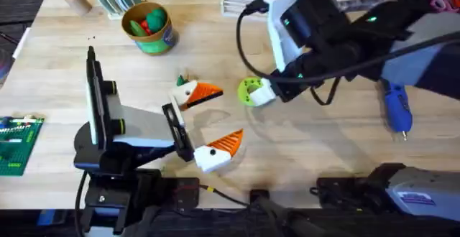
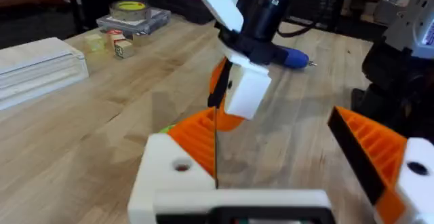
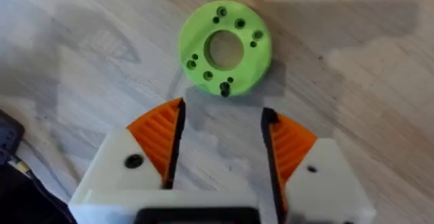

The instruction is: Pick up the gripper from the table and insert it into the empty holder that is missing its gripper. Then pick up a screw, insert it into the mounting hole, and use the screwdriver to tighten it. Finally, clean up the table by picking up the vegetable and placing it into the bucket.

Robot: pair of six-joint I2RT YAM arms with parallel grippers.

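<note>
Plainly seen from above: reached in from the right side of the frame with the right gripper (image 1: 264, 93), low over the table (image 1: 323, 143) near the middle of the picture, just beside a lime-green disc (image 1: 249, 90) with holes. Held its white fingers with the orange ribbed pads spread apart, with nothing between them; in the right wrist view the right gripper (image 3: 224, 115) pointed down at bare wood, with the disc (image 3: 225, 47) lying flat just past the fingertips and not touched by them. Stretched out from the lower left with the left gripper (image 1: 212, 122), also spread wide and pinching nothing, one orange-tipped finger toward the middle of the frame and the other lower, near the bottom centre. Lay just beside the upper finger: a small green thing (image 1: 181, 79), too small to tell what. Looked across the table in the left wrist view, where the left gripper (image 2: 271, 125) showed its two orange pads far apart, and farther off hung a white finger of the right arm with orange behind it. Rested at the right side of the overhead frame, well apart from both grippers: the screwdriver (image 1: 395, 106), flat on the wood with its thin tip toward the lower edge; appeared again in the left wrist view as a blue handle (image 2: 291, 58) behind the right arm. Stood upright at the upper left of the overhead frame: the bucket (image 1: 149, 29), with green and red pieces (image 1: 147, 18) inside.
</note>
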